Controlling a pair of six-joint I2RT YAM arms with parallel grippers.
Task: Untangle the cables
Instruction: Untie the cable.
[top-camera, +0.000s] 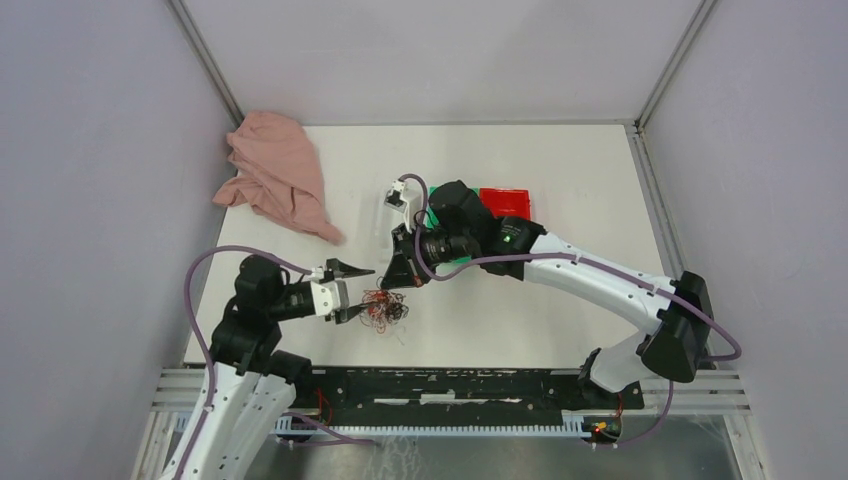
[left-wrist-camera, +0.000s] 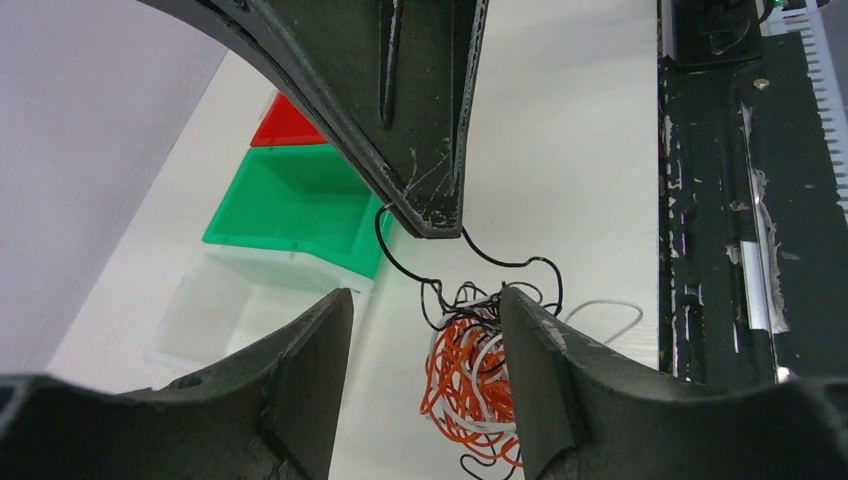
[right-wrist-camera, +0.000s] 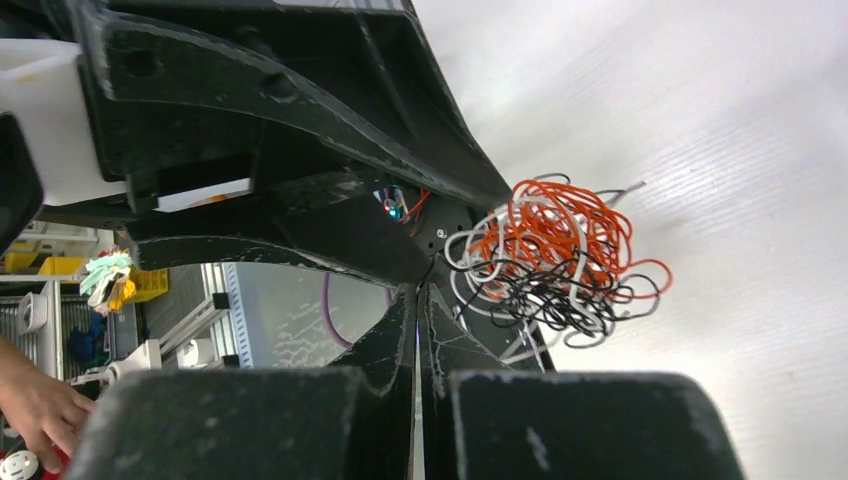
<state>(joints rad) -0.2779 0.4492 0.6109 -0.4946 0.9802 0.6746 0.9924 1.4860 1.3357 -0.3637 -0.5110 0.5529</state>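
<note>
Hanging above the white worktop (top-camera: 560, 165) near its front edge, the cables (left-wrist-camera: 458, 385) form a small curly wad of orange, black and whitish strands; everything else is placed from that wad. The left claw (left-wrist-camera: 425, 300) sits at the wad's left side, well above the worktop, with its two fingers (left-wrist-camera: 305, 385) spread well apart. The wad lies in the gap between them, crowded toward one finger, whose edge covers some of the loops. Whether that finger presses on the wires cannot be told, and nothing is clamped in this claw.

The right claw (right-wrist-camera: 420, 300) hangs just beyond the wad, tip pointing down, its fingers pressed flat together. A black strand (left-wrist-camera: 510, 263) runs out of the wad up to that closed tip and bends away on both sides of it. The claw has this single wire pinched, and the rest of the bundle hangs in the air below.

Farther beyond the wad, three small bins stand side by side: a clear bin (left-wrist-camera: 225, 310), a green bin (left-wrist-camera: 300, 200) and a red bin (left-wrist-camera: 285, 128). A crumpled pink cloth (top-camera: 275, 180) lies well away from the wad, at the far left of the worktop. On the wad's near side, a black rail (top-camera: 450, 385) runs along the worktop's edge.
</note>
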